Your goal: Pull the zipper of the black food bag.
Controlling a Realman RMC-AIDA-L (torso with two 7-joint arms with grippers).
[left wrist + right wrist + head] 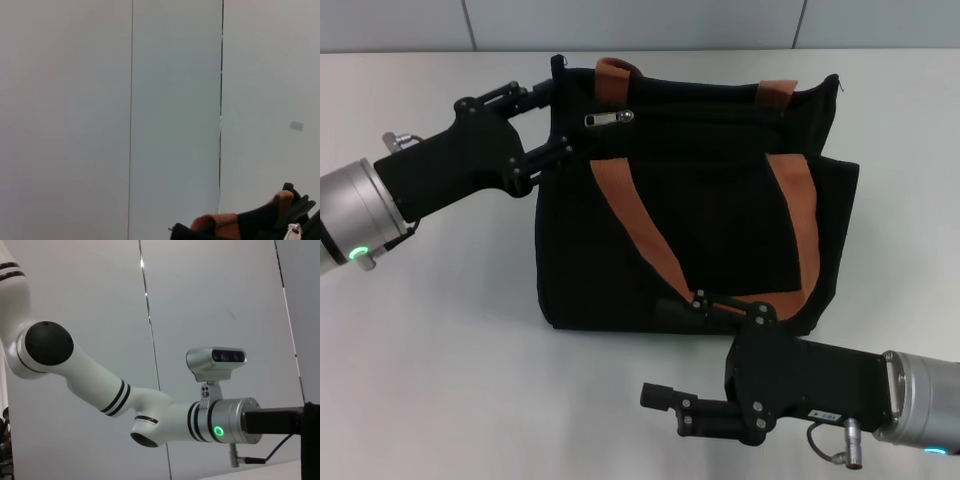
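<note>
The bag (700, 215) was recorded at the centre of the table (440, 360), lying with its front panel up and its top edge toward 12 o'clock. The two orange straps (630, 215) ran down the panel. In the left wrist view only a corner of black fabric and orange webbing was seen against a pale wall.

Step in hand, as judged: the bag was being braced at one end, and the zipper had not yet been gripped. The zip line appeared closed along the top, though this could not be confirmed.

The left gripper (555, 115) was noted at the bag's 9 o'clock upper corner. Its fingers were spread wide, one at the top edge near 12 o'clock and one lower against the side seam, so that the corner lay between them. Whether the fabric was actually pinched could not be told.

The right gripper (680, 350) was noted at the bag's 6 o'clock edge. One finger touched or overlapped the lower hem; the other pointed toward 9 o'clock over bare table. The jaws were wide and nothing was held.

The zipper (608, 118) lay on the top band, just toward 3 o'clock from the left gripper, untouched.

Next move, as judged: a narrow pinch on the small tab would be called for, then a pull along the zip line toward 3 o'clock while the corner was held.
</note>
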